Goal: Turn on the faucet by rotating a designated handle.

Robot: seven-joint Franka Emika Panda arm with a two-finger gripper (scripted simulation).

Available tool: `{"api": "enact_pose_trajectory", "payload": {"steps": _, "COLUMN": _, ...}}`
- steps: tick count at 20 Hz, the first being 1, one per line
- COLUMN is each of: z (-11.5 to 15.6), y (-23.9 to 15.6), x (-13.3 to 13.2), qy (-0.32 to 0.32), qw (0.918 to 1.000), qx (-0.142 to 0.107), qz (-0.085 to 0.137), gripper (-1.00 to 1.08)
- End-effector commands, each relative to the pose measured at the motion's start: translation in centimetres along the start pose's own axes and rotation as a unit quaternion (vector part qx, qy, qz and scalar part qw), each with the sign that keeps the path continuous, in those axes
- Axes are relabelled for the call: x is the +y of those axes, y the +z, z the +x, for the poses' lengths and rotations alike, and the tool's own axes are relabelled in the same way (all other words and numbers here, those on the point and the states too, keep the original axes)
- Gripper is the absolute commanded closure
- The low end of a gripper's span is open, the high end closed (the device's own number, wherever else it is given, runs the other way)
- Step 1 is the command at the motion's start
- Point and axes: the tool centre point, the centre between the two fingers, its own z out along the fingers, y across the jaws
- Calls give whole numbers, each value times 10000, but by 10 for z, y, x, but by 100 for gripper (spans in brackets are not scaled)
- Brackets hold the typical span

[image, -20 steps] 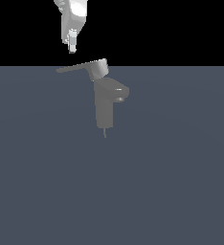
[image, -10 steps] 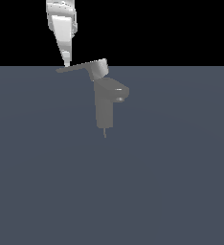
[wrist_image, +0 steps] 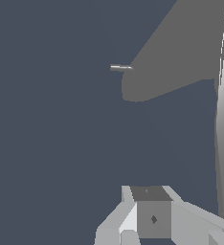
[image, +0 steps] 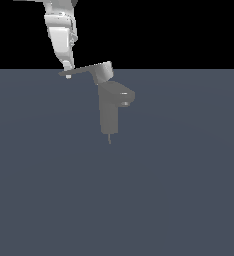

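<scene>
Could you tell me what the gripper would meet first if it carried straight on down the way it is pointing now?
Most likely the floor: the gripper points downward with its tip at the blade's free end, apparently already touching or just beside it. Depth is unclear in the exterior view, so it might slip past toward the floor.

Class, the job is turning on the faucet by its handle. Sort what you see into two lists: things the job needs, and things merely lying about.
Needed for the job:
- the handle, the long flat lever on top
- the faucet, its upright column and short spout
- the hand, down at the handle's far tip

Merely lying about:
- nothing; only the plain grey floor is there besides
</scene>
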Motion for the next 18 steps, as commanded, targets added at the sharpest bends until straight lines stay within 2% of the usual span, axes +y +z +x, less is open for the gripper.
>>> {"api": "enact_pose_trajectory", "payload": {"steps": 1, "z": 0, "y": 0, "x": -1, "qy": 14, "qw": 10000, "qx": 5, "qz": 4, "gripper": 108}}
{"api": "enact_pose_trajectory", "payload": {"steps": 18, "z": -2, "y": 0, "x": 35, "qy": 9, "qw": 10000, "qx": 4, "qz": 1, "gripper": 108}}
